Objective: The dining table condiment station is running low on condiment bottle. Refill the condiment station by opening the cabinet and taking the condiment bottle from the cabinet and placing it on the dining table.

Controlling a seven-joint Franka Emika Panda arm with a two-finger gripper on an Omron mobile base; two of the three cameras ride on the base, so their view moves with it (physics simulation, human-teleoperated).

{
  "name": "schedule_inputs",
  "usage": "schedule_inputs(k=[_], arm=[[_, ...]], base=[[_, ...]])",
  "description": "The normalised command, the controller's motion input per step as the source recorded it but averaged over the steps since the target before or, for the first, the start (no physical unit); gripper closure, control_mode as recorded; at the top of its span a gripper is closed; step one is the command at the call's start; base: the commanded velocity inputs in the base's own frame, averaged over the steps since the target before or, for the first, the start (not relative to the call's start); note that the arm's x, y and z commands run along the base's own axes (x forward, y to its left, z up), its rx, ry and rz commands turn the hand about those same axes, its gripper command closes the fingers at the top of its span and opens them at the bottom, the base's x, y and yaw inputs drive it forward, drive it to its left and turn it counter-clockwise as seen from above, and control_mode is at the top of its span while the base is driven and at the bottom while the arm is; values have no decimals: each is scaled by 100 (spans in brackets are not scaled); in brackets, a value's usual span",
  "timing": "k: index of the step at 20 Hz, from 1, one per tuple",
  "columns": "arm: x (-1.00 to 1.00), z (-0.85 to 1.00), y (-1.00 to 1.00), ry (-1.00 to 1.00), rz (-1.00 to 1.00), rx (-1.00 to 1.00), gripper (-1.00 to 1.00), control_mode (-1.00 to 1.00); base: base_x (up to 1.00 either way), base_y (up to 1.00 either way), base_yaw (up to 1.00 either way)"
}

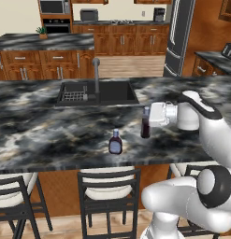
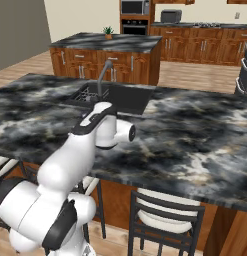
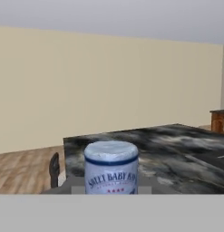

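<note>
My gripper (image 1: 147, 120) reaches in from the right over the dining table (image 1: 51, 121) and is shut on the condiment bottle (image 1: 145, 130), a small dark bottle held upright at or just above the stone top. In the hand view the bottle's pale label (image 3: 111, 168) sits close up at the bottom centre, with the marbled table (image 3: 177, 145) stretching away behind it. My fingertips are hidden there. The right base view has my own arm covering the hand, above the table (image 2: 195, 135). Wooden cabinets are in view in the background.
A second dark bottle (image 1: 115, 144) with a pale cap stands on the table to the left of my gripper, nearer the front edge. The black sink (image 1: 112, 91) and its tall tap (image 1: 96, 74) lie farther back. Black stools (image 1: 107, 186) line the near side.
</note>
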Motion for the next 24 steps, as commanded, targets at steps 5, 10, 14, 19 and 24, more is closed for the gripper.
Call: schedule_inputs(k=[5,10,14,19,24], arm=[[39,-38,0,0,0,1,100,-100],[41,-47,0,0,2,0,100,-100],[41,-47,0,0,3,0,100,-100],[40,-42,0,0,3,0,100,-100],[39,-39,0,1,3,1,100,-100]], base=[[0,0,0],[0,0,0],[0,0,0],[0,0,0],[0,0,0]])
